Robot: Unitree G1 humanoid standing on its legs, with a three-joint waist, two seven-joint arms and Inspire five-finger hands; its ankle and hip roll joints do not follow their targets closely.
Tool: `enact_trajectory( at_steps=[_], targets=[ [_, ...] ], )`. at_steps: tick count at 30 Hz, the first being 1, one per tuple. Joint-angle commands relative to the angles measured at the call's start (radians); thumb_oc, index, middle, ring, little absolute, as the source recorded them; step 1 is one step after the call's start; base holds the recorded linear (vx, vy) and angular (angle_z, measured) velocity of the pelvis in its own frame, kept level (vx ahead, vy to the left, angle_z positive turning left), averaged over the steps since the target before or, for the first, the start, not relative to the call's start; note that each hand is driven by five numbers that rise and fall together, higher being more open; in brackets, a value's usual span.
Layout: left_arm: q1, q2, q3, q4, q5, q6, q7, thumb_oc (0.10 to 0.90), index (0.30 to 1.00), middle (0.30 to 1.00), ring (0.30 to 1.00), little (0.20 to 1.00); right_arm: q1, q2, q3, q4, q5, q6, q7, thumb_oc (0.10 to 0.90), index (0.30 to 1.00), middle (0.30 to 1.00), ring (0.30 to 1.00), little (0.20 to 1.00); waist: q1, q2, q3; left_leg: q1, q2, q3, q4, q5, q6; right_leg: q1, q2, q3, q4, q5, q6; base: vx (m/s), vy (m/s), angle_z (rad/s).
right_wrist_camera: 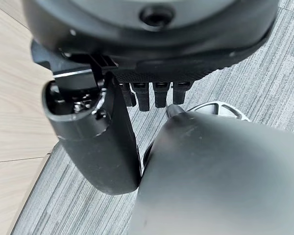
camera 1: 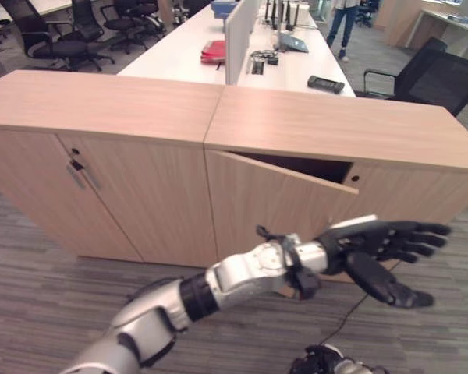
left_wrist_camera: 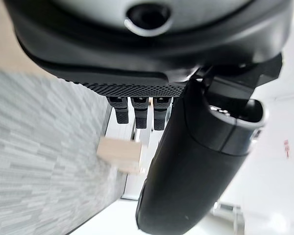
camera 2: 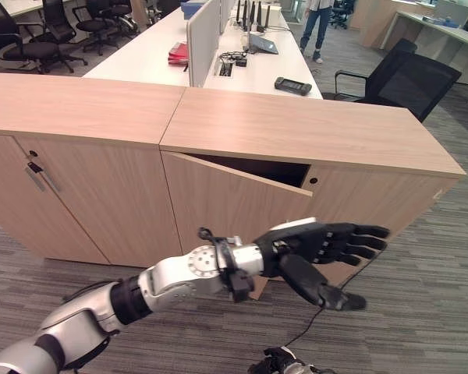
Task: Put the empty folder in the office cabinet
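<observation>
The left hand (camera 1: 378, 248) is out in front of the cabinet (camera 1: 312, 128), fingers straight and spread, thumb angled down beneath them, nothing in its grasp. It hangs in the air at the front face of the right-hand unit, near the lower part of the door (camera 1: 265, 204). That door stands slightly ajar, its top edge tipped outward from the cabinet's top panel, a dark gap showing behind it. The neighbouring unit on the left has its doors (camera 1: 101, 195) flush and closed, a small handle near their upper corner.

The right hand (right_wrist_camera: 137, 98) shows in its own wrist view, over grey carpet (right_wrist_camera: 264, 73); the fingers extend straight from the palm, the thumb alongside, holding nothing.

No folder can be made out in either hand or on the cabinet top. Behind the cabinet runs a long white desk (camera 1: 179, 54) carrying a red item (camera 1: 214, 51) beside its middle divider and a dark device (camera 1: 326, 83) near the right edge. A black office chair (camera 1: 433, 74) stands at the right end of the cabinet.
</observation>
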Motion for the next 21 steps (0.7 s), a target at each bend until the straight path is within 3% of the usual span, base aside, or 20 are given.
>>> enact_trajectory(
  at_steps=[1, 3, 8, 15, 17, 21],
  targets=[
    [0.05, -0.048, 0.101, -0.157, 0.027, -0.133, -0.087, 0.8, 0.9, 0.9, 0.9, 0.9, 0.14, 0.008, 0.067, 0.087, -0.04, 0.04, 0.017, 0.8, 0.9, 0.9, 0.9, 0.9, 0.006, 0.019, -0.015, -0.038, -0.056, -0.055, 0.021, -0.102, 0.072, 0.056, 0.067, -0.098, -0.052, -0.022, 0.084, 0.01, -0.004, 0.04],
    [0.146, 0.035, 0.133, -0.201, 0.097, -0.179, -0.111, 0.8, 0.9, 0.9, 0.9, 0.9, 0.134, -0.001, 0.052, 0.084, -0.04, 0.027, 0.021, 0.8, 0.9, 0.9, 0.9, 0.9, 0.021, 0.013, -0.016, -0.036, -0.053, -0.055, 0.021, -0.102, 0.07, 0.06, 0.069, -0.097, -0.055, -0.021, 0.083, 0.0, 0.0, 0.0],
    [0.293, 0.142, 0.146, -0.181, 0.166, -0.191, -0.179, 0.8, 0.9, 0.9, 0.9, 0.9, 0.118, -0.026, 0.013, 0.078, -0.034, 0.016, 0.041, 0.8, 0.9, 0.9, 0.9, 0.9, 0.037, 0.01, -0.019, -0.036, -0.05, -0.055, 0.023, -0.101, 0.069, 0.062, 0.074, -0.094, -0.057, -0.02, 0.084, 0.0, 0.002, 0.01],
    [0.542, 0.171, 0.252, -0.03, 0.126, -0.166, -0.183, 0.8, 0.9, 0.9, 0.9, 0.9, 0.103, -0.041, -0.026, 0.086, -0.022, 0.011, 0.044, 0.8, 0.9, 0.9, 0.9, 0.9, 0.06, 0.003, -0.018, -0.05, -0.047, -0.066, 0.027, -0.093, 0.069, 0.062, 0.077, -0.099, -0.058, -0.02, 0.083, -0.02, 0.008, 0.04],
    [0.652, 0.213, 0.329, 0.037, 0.161, -0.167, -0.177, 0.8, 0.9, 0.9, 0.9, 0.9, 0.096, -0.046, -0.052, 0.085, -0.005, 0.009, 0.044, 0.8, 0.9, 0.9, 0.9, 0.9, 0.079, 0.001, -0.017, -0.061, -0.046, -0.074, 0.027, -0.086, 0.068, 0.061, 0.077, -0.106, -0.058, -0.017, 0.085, -0.04, 0.013, 0.11],
    [0.785, 0.202, 0.455, 0.2, 0.208, -0.151, -0.165, 0.8, 0.9, 0.9, 0.9, 0.9, 0.094, -0.057, -0.102, 0.096, 0.036, 0.01, 0.049, 0.8, 0.9, 0.9, 0.9, 0.9, 0.101, -0.006, -0.014, -0.072, -0.043, -0.081, 0.03, -0.079, 0.066, 0.061, 0.077, -0.113, -0.057, -0.014, 0.086, -0.03, 0.011, 0.09]
  ],
)
